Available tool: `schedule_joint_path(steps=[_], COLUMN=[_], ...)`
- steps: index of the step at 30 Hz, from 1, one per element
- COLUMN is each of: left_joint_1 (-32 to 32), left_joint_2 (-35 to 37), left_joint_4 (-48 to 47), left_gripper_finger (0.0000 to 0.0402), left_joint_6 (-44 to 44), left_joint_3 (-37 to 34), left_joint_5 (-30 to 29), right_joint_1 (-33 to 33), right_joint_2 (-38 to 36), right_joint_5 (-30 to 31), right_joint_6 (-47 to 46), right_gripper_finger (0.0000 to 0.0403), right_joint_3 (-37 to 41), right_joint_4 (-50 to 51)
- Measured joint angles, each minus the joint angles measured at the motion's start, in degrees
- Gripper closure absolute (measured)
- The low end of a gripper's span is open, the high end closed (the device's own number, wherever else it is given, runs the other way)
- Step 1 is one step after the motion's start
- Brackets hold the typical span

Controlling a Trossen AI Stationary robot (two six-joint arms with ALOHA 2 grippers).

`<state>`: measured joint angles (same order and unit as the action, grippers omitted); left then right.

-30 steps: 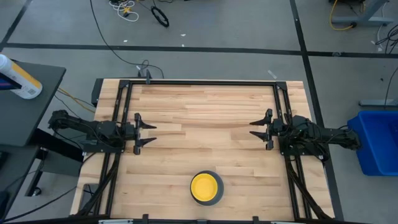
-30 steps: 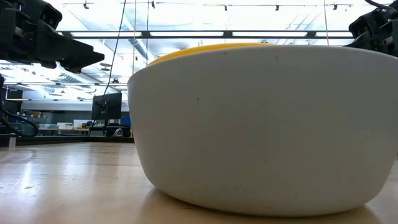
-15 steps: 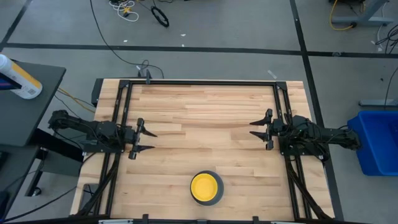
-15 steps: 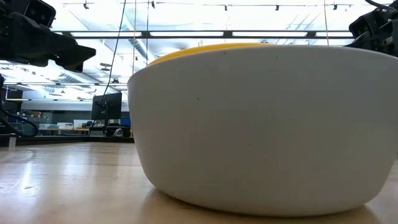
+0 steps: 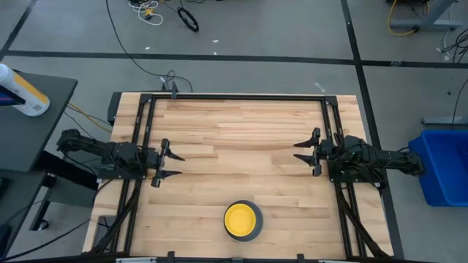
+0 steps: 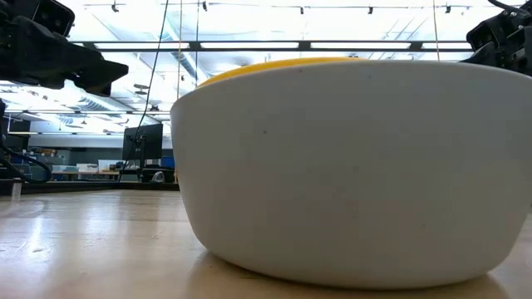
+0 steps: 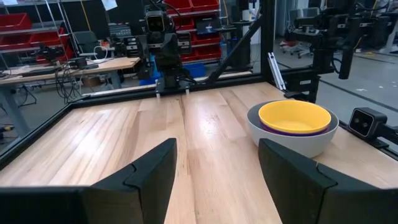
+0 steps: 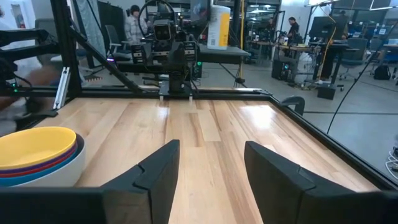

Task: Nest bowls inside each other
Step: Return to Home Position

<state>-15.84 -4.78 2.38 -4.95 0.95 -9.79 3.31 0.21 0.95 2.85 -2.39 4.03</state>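
The bowls stand nested in one stack (image 5: pixel 243 220) near the middle of the table's near edge. The yellow bowl (image 7: pixel 294 116) is innermost, and the grey bowl (image 6: pixel 349 174) is outermost, with its base on the wood. Red and blue rims (image 8: pixel 59 163) show between them. My left gripper (image 5: pixel 174 165) hovers open at the table's left side, level, with nothing between its fingers. My right gripper (image 5: pixel 300 152) hovers open at the right side, facing it, also with nothing in it. Both are well away from the stack.
Black frame rails (image 5: pixel 234 97) run round the wooden table (image 5: pixel 241 124). A small camera box (image 7: pixel 367 121) sits at the near edge beside the stack. A blue bin (image 5: pixel 442 164) stands off the table to the right. People stand in the room beyond (image 8: pixel 134 22).
My left gripper has swung a little toward the table's near edge, so that it points more toward the stack of bowls; its fingers stay as wide apart as before. The bowls have not moved.
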Motion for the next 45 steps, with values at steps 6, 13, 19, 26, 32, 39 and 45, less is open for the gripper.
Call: schedule_joint_path(steps=[6, 13, 19, 26, 32, 39, 45], left_joint_1=[0.0, 0.0, 0.0, 0.0, 0.0, 0.01, 0.0], left_joint_2=[0.0, 0.0, 0.0, 0.0, 0.0, 0.0, 0.0], left_joint_4=[0.04, 0.06, 0.08, 0.1, 0.1, 0.1, 0.1], left_gripper_finger=[0.0168, 0.0168, 0.0168, 0.0168, 0.0168, 0.0168, 0.0168], left_joint_6=[0.0, 0.0, 0.0, 0.0, 0.0, 0.0, -0.02], left_joint_3=[0.0, 0.0, 0.0, 0.0, 0.0, 0.0, 0.0], left_joint_5=[0.0, -0.01, -0.01, -0.01, -0.01, -0.01, -0.01], right_joint_1=[0.0, 0.0, 0.0, 0.0, -0.01, 0.0, -0.02], right_joint_2=[-0.01, 0.0, 0.0, 0.0, 0.0, -0.01, 0.0], right_joint_5=[0.0, 0.0, -0.01, -0.01, -0.01, -0.01, -0.02], right_joint_6=[0.0, 0.0, 0.0, 0.0, 0.0, 0.0, 0.0], right_gripper_finger=[0.0208, 0.0208, 0.0213, 0.0208, 0.0207, 0.0212, 0.0211], right_joint_3=[0.0, 0.0, 0.0, 0.0, 0.0, 0.0, 0.0], right_joint_4=[0.01, 0.0, 0.0, 0.0, 0.0, 0.0, 0.0])
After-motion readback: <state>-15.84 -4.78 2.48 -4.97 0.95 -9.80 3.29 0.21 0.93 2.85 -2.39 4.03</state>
